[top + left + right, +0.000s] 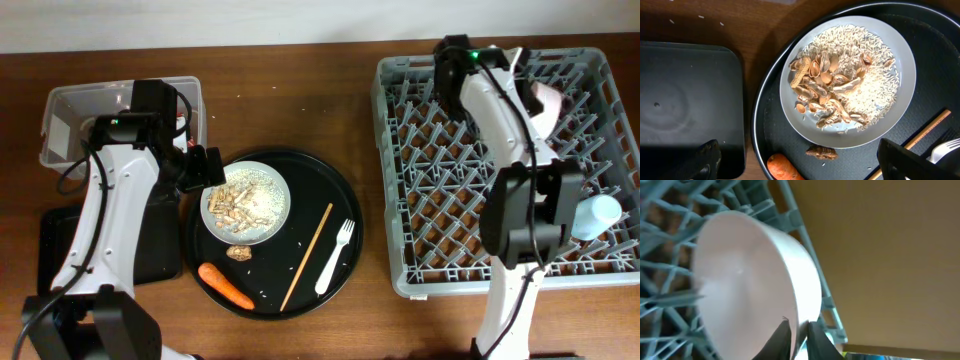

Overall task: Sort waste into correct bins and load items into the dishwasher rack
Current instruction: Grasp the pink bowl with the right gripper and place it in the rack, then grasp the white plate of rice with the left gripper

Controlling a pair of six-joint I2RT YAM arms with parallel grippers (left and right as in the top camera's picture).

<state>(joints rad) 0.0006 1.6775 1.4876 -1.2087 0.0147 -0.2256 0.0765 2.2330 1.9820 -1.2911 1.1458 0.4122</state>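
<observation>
The white plate (pixel 246 200) with beige food scraps sits on the round black tray (pixel 340 195); it also shows in the left wrist view (pixel 900 75). A carrot (pixel 226 286), a brown chunk (pixel 238 252), a chopstick (pixel 307 256) and a white fork (pixel 336 256) lie on that tray. My left gripper (pixel 805 160) is open above the plate's left edge. My right gripper (pixel 799 330) is shut on the rim of the pale pink bowl (pixel 750 280), held on edge in the far right of the grey rack (pixel 420 150). A light blue cup (pixel 596 216) lies in the rack.
The clear tub (pixel 60 110) stands at the back left. The shallow black tray (pixel 50 250) lies in front of it, also in the left wrist view (pixel 685 100). The carrot (pixel 782 169) and chunk (pixel 821 152) lie below the plate.
</observation>
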